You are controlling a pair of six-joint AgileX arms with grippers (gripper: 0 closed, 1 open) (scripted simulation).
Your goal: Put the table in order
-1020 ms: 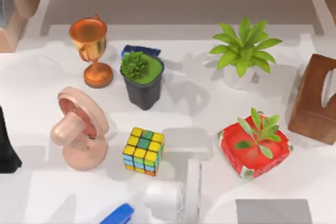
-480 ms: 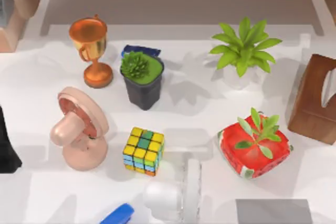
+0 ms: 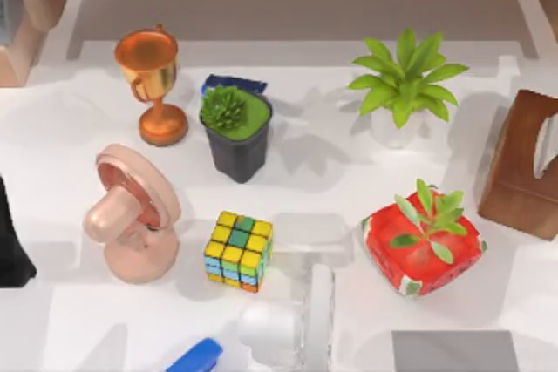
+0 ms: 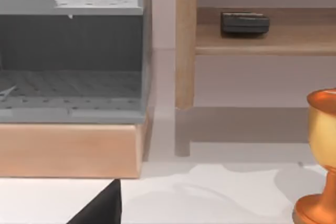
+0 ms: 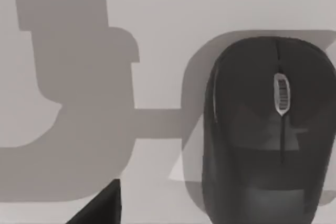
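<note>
1. Status. The table (image 3: 78, 119) spans the whole top view and carries a loose spread: a copper trophy (image 3: 153, 84), a succulent in a dark pot (image 3: 235, 132), a leafy plant in a white pot (image 3: 403, 84), a red planter (image 3: 423, 246), a colour cube (image 3: 238, 250), a pink fan (image 3: 131, 215) and a wooden tissue box (image 3: 523, 163).
2. Hand state. All that shows of the right hand (image 5: 102, 208) and the left hand (image 4: 102, 211) is a dark wedge at the frame edge. Whether either is open or holding anything cannot be told.
3. Step in hand (judged). The right wrist camera looks straight down on a black mouse (image 5: 270, 129) lying flat on a pale grey surface, so the mouse is the likely pick.
4. Alignment. Centre the hand over the mouse body, which sits off to one side of the view. Close across the narrow width, not along the length.
5. Descent. Come down vertically. The shell is smooth and domed, so grip low on the flanks, or it may squirt out.
6. Left arm. It faces the grey perforated bin (image 4: 71, 56) and the wooden shelf (image 4: 262, 38), near the trophy. Keep it parked.
7. Carry. Lift well above the plants before traversing.
</note>
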